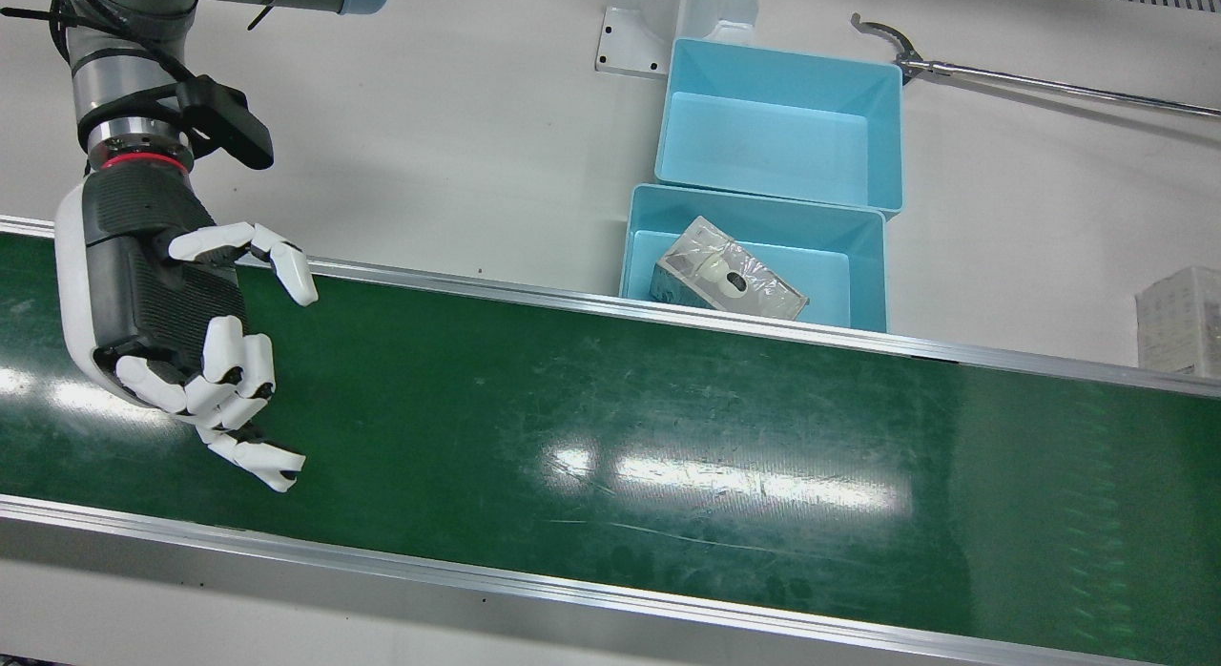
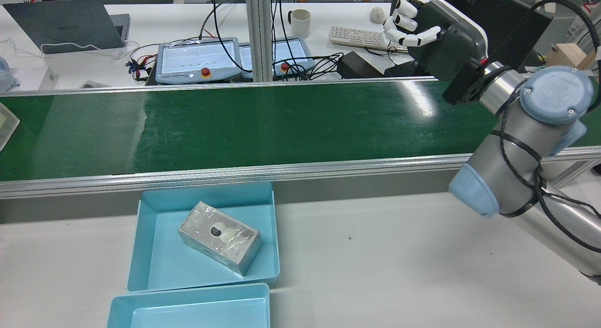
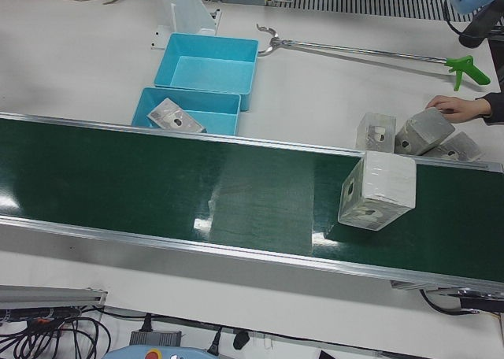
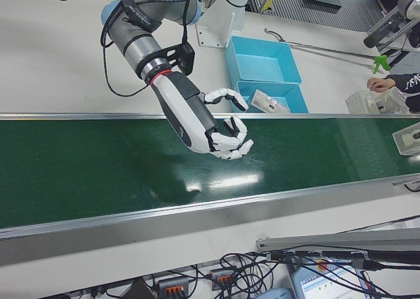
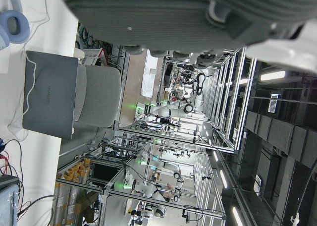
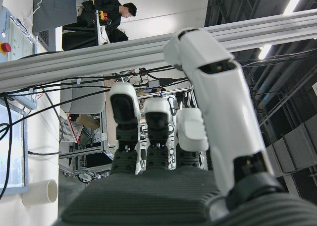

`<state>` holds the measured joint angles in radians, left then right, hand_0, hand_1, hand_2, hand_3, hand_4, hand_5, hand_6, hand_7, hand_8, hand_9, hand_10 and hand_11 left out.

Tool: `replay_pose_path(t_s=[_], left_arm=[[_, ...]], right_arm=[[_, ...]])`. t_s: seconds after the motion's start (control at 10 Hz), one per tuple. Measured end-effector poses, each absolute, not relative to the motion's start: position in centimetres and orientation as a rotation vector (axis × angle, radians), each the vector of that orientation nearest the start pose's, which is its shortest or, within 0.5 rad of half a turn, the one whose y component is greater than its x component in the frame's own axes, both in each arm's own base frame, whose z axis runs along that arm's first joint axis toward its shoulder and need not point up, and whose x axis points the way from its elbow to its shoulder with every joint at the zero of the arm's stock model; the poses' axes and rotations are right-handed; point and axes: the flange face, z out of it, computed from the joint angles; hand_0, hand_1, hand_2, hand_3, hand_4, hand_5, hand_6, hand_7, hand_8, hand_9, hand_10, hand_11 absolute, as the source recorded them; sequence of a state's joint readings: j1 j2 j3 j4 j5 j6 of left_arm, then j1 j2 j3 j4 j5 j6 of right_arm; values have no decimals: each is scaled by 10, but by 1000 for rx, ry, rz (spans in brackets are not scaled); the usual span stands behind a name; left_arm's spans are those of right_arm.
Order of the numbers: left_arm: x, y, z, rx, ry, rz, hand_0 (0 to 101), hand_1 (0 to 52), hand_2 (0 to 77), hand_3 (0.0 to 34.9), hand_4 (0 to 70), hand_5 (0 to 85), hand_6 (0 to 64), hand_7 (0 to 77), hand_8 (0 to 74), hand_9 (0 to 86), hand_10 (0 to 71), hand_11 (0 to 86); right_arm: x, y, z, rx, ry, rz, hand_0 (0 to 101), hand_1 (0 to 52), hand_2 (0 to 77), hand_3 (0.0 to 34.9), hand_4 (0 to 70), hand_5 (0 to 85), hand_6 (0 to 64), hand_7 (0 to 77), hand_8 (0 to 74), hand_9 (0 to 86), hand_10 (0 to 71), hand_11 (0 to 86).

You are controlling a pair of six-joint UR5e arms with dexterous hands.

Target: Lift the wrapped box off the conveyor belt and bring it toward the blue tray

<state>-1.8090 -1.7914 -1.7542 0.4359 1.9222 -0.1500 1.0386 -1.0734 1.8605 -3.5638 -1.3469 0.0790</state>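
Wrapped box (image 3: 378,190): it rides the conveyor belt (image 1: 610,437) at the far end on your left arm's side, standing flat on its base, well apart from your hand.
Right hand (image 1: 176,327): you hold it above the belt's other end, palm sideways, fingers curled but apart, clamped on nothing.
Left hand: it shows in its own camera; it is open.
Blue tray (image 1: 863,265): just beside the belt on the counter, already holding another wrapped box (image 1: 730,275).
Risk: a standing box may topple as you close; slick wrap could slip. Stray boxes by the person's hand (image 3: 450,107) could be confused with your target.
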Motion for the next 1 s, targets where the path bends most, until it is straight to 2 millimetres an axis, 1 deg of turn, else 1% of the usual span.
replay_pose_path(t_s=[0.1,0.2,0.3,0.4,0.5,0.6,0.7,0.8,0.9,1.0], left_arm=[[-225,-505,526,-303,2191,-2279,0,0,5,0,0,11,0,5,0,0,0,0],[-225,-505,526,-303,2191,-2279,0,0,5,0,0,11,0,5,0,0,5,0],[-225,-505,526,-303,2191,-2279,0,0,5,0,0,11,0,0,0,0,5,0],[-225,-505,526,-303,2191,-2279,0,0,11,0,0,11,0,0,0,0,0,0],[-225,-505,526,-303,2191,-2279,0,0,5,0,0,11,0,0,0,0,0,0],[-225,-505,526,-303,2191,-2279,0,0,5,0,0,11,0,0,0,0,0,0],[-225,-505,526,-303,2191,-2279,0,0,5,0,0,11,0,0,0,0,5,0],[-225,-505,526,-303,2191,-2279,0,0,5,0,0,11,0,5,0,0,0,0],[-225,-505,526,-303,2191,-2279,0,0,5,0,0,11,0,0,0,0,5,0],[-225,-505,526,-303,2191,-2279,0,0,11,0,0,11,0,0,0,0,0,0]], right_arm=[[-169,-601,318,589,2572,-1836,566,191,404,6,502,698,627,698,480,611,535,605],[-168,-601,319,585,2572,-1840,566,191,404,6,502,698,627,698,480,611,535,605],[-167,-600,320,582,2569,-1846,587,202,398,7,502,698,627,698,573,709,556,720],[-165,-597,322,574,2559,-1868,587,202,409,7,502,698,627,698,545,698,535,704],[-160,-590,326,557,2544,-1902,587,202,409,7,502,698,627,698,545,698,535,704],[-152,-578,332,534,2525,-1950,595,245,436,8,502,698,627,698,535,693,502,704],[-143,-563,339,506,2508,-1999,597,245,458,7,496,698,627,698,513,698,485,704],[-137,-555,344,488,2498,-2027,610,256,480,7,464,698,627,698,496,676,464,693],[-133,-550,348,474,2492,-2045,612,256,507,6,458,698,627,698,496,676,464,660],[-132,-548,350,460,2488,-2056,612,284,524,5,464,698,627,698,491,671,464,671]])
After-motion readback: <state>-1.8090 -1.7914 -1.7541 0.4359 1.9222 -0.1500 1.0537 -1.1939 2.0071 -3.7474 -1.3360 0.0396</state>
